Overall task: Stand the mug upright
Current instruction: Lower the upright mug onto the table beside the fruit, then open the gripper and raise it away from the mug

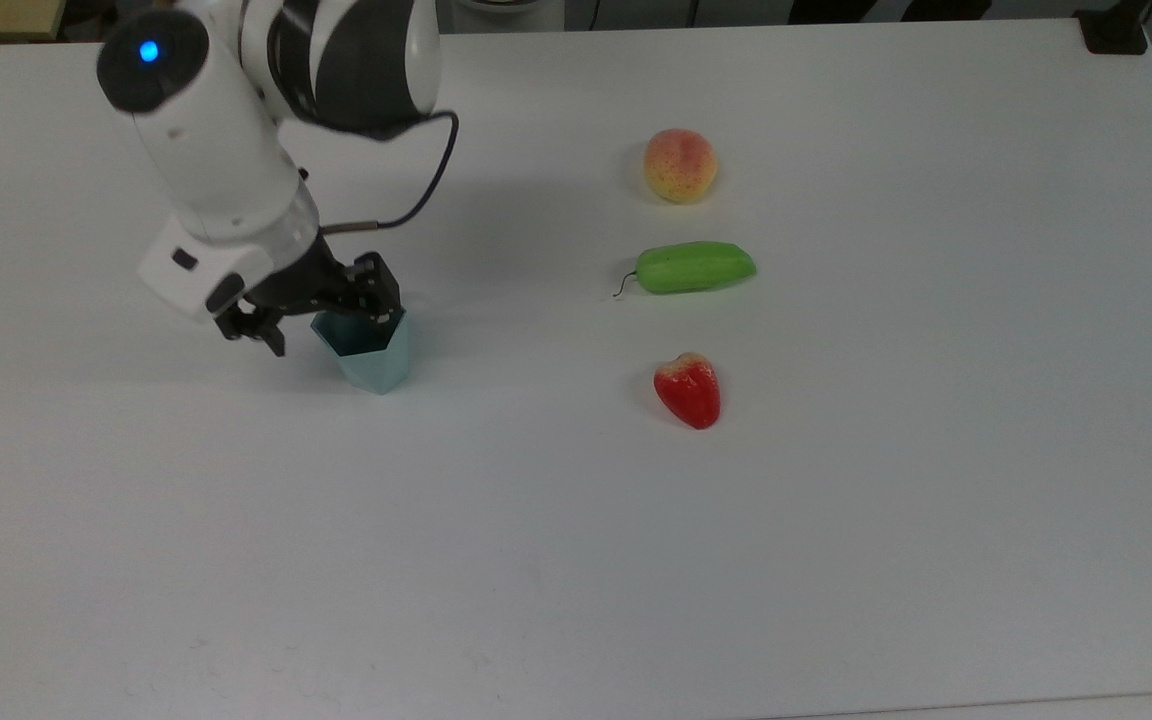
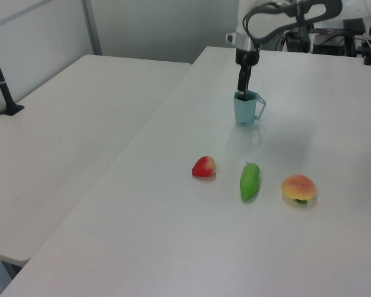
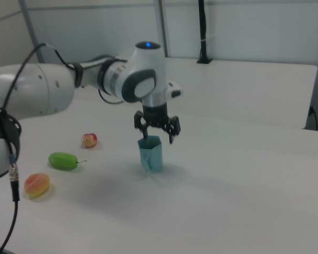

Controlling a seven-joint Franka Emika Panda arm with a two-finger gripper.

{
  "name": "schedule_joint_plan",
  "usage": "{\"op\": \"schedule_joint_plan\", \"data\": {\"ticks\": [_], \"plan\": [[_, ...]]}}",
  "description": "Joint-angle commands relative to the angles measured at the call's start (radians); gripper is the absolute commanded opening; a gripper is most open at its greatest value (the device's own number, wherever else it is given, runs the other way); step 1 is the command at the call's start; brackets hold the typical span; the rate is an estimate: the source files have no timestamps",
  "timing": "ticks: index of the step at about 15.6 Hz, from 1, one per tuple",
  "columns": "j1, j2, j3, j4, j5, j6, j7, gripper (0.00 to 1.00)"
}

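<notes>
Mug [image 1: 368, 352] stands on its narrow base on the white table [image 1: 836, 500], mouth up, its long axis vertical; in the left view a handle juts from its side at about 3 o'clock. It sits well apart from the row of toy foods: from the mug in the top view, the peach [image 1: 680, 165] lies toward 2 o'clock, the green cucumber [image 1: 694, 267] toward 3 o'clock and the strawberry [image 1: 688, 389] just below 3 o'clock.

Directly over the mug's rim hangs the gripper [image 3: 157, 128], pointing straight down, its jaws spread apart and holding nothing; in the right view the two fingers straddle the mug's right wall, the left one over the mouth and the right one outside it, with the rim about level with the tips. So the mug lies at about 7 o'clock from the jaws, off their own axis. By this look the righting is done, and a straight lift toward 12 o'clock should clear the rim without tipping it.
</notes>
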Motion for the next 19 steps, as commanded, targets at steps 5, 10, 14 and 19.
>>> {"op": "schedule_joint_plan", "data": {"ticks": [5,10,14,19], "plan": [[0.007,-0.370,0.003,-0.068,0.003,-0.252,0.202,1.00],[-0.008,-0.557,0.118,-0.115,0.010,-0.479,0.404,1.00],[-0.045,-0.620,0.239,-0.170,0.009,-0.490,0.591,1.00],[0.009,-0.646,0.210,-0.250,-0.004,-0.381,0.463,1.00]]}}
